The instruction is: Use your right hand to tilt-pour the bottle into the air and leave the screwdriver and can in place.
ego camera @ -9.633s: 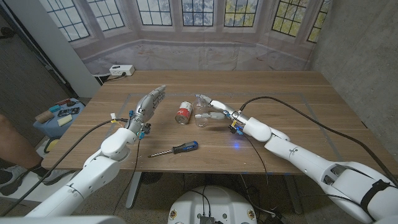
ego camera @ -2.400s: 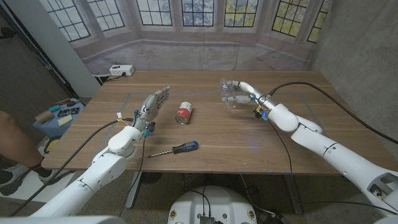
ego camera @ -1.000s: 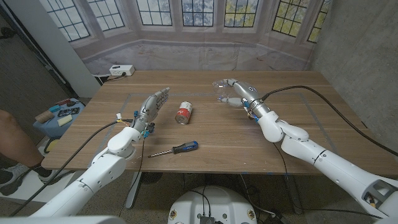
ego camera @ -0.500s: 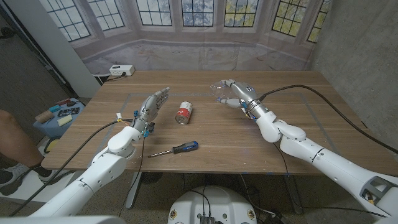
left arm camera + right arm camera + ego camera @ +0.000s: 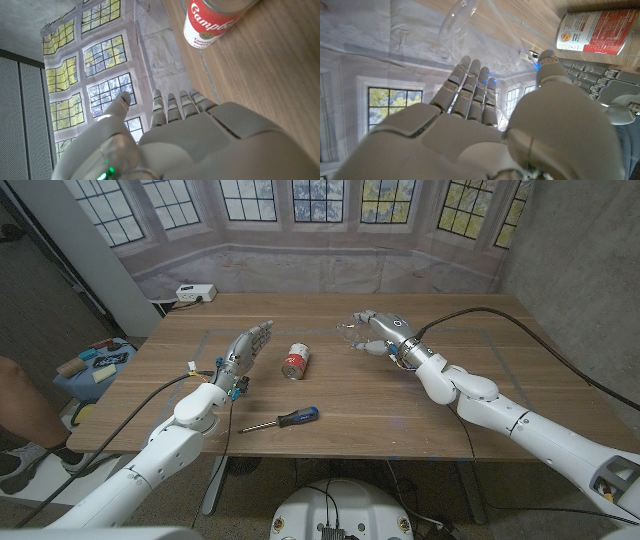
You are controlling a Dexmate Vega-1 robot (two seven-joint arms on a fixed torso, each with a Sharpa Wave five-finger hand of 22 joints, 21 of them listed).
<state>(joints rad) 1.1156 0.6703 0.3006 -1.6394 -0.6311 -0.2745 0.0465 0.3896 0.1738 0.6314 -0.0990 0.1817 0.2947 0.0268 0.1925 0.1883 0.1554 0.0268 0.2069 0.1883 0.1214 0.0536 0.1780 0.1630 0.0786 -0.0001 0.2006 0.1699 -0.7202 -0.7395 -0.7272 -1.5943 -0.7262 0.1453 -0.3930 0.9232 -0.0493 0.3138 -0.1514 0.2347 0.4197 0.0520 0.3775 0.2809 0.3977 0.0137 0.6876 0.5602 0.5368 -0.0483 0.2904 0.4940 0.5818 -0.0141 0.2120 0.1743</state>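
Observation:
My right hand (image 5: pixel 385 332) holds a clear plastic bottle (image 5: pixel 353 332) above the table's far middle, tipped well over with its far end pointing toward the can. In the right wrist view the bottle (image 5: pixel 466 21) lies across my right hand's fingers (image 5: pixel 470 85) and thumb. A red-and-white soup can (image 5: pixel 296 361) lies on its side on the wooden table (image 5: pixel 500 320), also in the left wrist view (image 5: pixel 215 20). The screwdriver (image 5: pixel 281 420), blue and black handled, rests near the front edge. My left hand (image 5: pixel 248 345) stands left of the can with fingers straight and apart, holding nothing.
A white power strip (image 5: pixel 195 293) sits at the table's far left corner. A low blue stool with small items (image 5: pixel 95 366) and a person's leg (image 5: pixel 12 405) are off the left side. The concrete wall (image 5: pixel 580 240) runs along the right.
The right hand has lifted the bottle from beside the can, carried it up and away, then turned it so the bottle tips toward the can. Left hand, can and screwdriver have stayed put.

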